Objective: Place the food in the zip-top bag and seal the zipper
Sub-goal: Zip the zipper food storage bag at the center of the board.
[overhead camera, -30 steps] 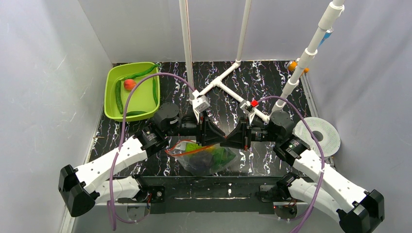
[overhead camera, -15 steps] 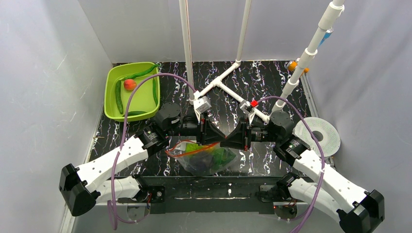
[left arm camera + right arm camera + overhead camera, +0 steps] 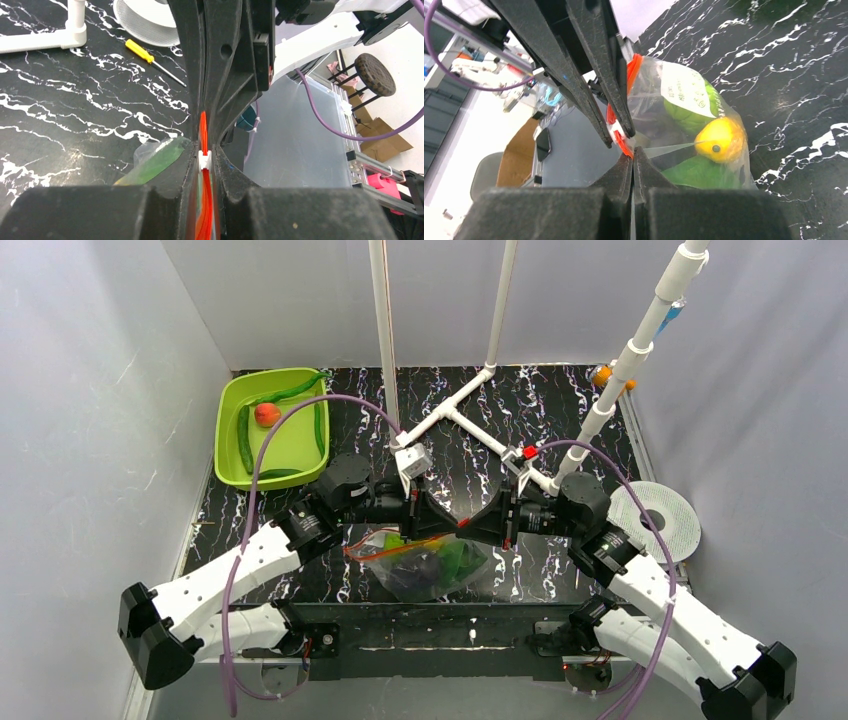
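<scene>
The clear zip-top bag (image 3: 425,565) hangs from my grippers near the table's front edge. It holds a lime-green fruit (image 3: 689,112), a yellow piece (image 3: 720,139) and a green leafy vegetable (image 3: 699,172). My left gripper (image 3: 450,523) is shut on the red-orange zipper (image 3: 204,132) at its white slider (image 3: 205,159). My right gripper (image 3: 475,527) is shut on the bag's mouth corner (image 3: 633,152), tip to tip with the left one. Long green pods (image 3: 245,438) and a red-orange fruit (image 3: 266,414) lie in a green tub (image 3: 300,445) at the back left.
A white pipe frame (image 3: 470,415) stands behind the grippers. A white round disc (image 3: 655,515) lies at the right edge. A yellow-handled screwdriver (image 3: 150,57) lies on the black marbled table (image 3: 500,400).
Both arms have shifted slightly, and the left gripper has closed on the zipper beside the right gripper. The bag has shifted a little with them.
</scene>
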Tool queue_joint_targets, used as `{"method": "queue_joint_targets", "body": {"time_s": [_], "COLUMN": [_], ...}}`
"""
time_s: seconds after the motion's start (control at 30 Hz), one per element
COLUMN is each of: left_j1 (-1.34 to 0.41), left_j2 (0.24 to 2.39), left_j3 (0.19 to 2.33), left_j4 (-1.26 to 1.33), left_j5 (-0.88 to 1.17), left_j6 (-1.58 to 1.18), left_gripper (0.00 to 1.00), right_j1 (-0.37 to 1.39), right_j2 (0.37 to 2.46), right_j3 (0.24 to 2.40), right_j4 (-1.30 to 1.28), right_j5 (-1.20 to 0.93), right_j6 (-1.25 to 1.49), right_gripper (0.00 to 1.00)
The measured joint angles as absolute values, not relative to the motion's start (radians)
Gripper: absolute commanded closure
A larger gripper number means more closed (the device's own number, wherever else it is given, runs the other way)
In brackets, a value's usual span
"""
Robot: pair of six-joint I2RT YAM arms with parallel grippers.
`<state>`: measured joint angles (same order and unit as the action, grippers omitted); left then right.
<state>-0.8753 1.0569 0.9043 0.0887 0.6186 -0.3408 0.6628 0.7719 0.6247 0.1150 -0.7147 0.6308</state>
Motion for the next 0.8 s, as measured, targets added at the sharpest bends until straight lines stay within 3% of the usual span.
{"method": "queue_joint_targets", "body": {"time_s": [0.8], "left_j1": [-0.875], "left_j2": [0.777], "left_j3": [0.901], "left_j4": [-0.435], "left_j5": [0.444], "left_j6": [-0.111], "left_gripper": [1.00], "right_j1": [0.671], "right_j2": [0.552], "right_j3": [0.622], "right_j4": [-0.137], "right_j5": [-0.159], "right_j6": [0.685], "right_gripper": [0.99]}}
